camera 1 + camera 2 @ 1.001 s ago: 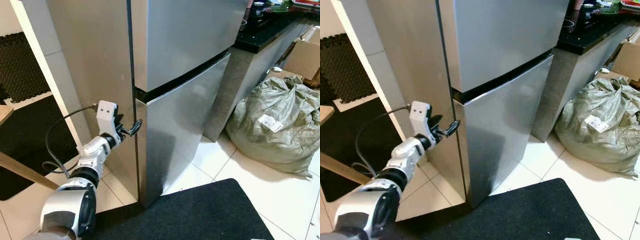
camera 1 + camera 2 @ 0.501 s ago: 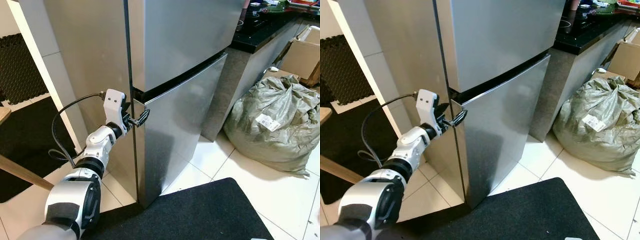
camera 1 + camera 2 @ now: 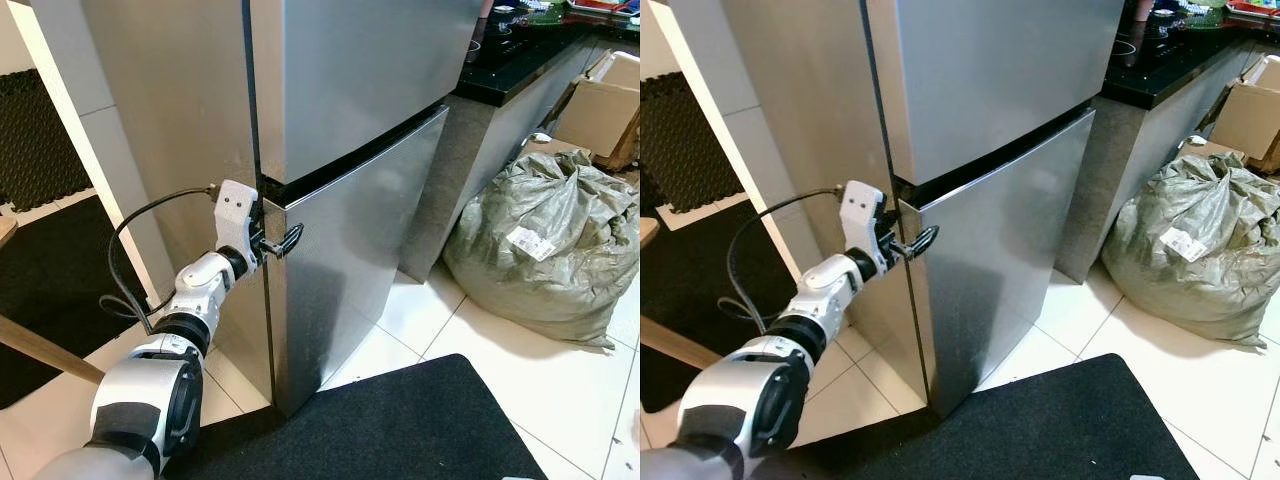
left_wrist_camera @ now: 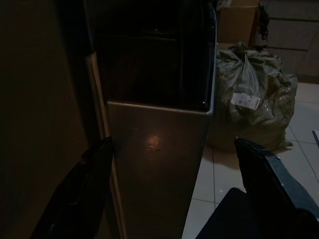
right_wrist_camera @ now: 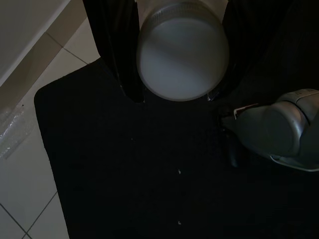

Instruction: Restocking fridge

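- Left eye view: a tall fridge [image 3: 350, 130] of brushed steel is seen, its two flat doors shut and parted by a dark seam. The left gripper [image 3: 283, 243] is held at the upper corner of the lower door [image 3: 350, 270], its black fingers spread apart with nothing between them. A lumpy green woven sack [image 3: 545, 250] rests on glossy white floor tiles [image 3: 480, 350], and a black mat [image 3: 400, 430] lies before the fridge.
- Right eye view: a black cable [image 3: 750, 270] is looped from the silver left arm [image 3: 790, 340].
- Left wrist view: the dim door corner is framed by two wide-set fingers [image 4: 79, 194].
- Right wrist view: a smooth, round white container [image 5: 182, 50] is clamped between the fingers of the right gripper [image 5: 174, 97] above the dark mat.
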### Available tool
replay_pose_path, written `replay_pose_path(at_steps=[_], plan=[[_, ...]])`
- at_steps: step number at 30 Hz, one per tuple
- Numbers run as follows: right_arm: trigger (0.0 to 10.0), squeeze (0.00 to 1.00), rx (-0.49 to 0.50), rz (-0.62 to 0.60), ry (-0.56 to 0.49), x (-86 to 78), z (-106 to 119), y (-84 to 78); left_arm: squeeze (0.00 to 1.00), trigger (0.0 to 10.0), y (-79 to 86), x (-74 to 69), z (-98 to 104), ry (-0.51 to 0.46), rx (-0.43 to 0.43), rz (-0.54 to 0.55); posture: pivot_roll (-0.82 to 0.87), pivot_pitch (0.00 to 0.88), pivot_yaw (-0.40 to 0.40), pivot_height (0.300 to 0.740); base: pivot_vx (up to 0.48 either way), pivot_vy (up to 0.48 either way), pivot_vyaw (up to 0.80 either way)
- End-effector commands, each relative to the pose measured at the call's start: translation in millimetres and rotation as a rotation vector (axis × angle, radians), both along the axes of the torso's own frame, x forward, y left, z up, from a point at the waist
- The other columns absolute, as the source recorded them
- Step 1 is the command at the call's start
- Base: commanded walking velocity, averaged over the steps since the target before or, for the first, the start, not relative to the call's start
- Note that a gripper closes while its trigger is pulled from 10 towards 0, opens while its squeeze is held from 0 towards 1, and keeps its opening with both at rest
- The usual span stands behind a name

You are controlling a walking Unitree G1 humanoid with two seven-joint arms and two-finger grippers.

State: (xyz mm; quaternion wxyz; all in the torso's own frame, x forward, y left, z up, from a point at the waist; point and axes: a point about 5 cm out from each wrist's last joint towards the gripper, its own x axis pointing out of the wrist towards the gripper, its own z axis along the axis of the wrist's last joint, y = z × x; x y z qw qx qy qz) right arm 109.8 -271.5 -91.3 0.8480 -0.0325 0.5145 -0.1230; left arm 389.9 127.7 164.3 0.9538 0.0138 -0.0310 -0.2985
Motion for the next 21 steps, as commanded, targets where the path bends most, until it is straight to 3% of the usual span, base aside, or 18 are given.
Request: replay_pose_path(at_steps=[1, 12, 21], plan=[[10.0, 0.00, -0.008, -0.022, 0.004, -5.9, 0.2, -4.8, 0.00, 10.0, 0.7, 0.6, -2.6, 0.021, 0.039, 0.005, -0.21, 0.084, 0.005, 0.740, 0.000, 0.000, 0.00], [10.0, 0.00, -0.018, -0.024, 0.011, -15.0, 0.1, -9.8, 0.00, 10.0, 1.0, 5.4, 4.3, 0.019, 0.020, 0.064, -0.23, 0.117, 0.005, 0.740, 0.000, 0.000, 0.00], [10.0, 0.00, -0.023, -0.021, 0.013, -20.4, -0.4, -10.9, 0.00, 10.0, -8.3, 8.7, 10.5, 0.020, 0.006, 0.077, -0.25, 0.148, 0.008, 0.740, 0.000, 0.000, 0.00]])
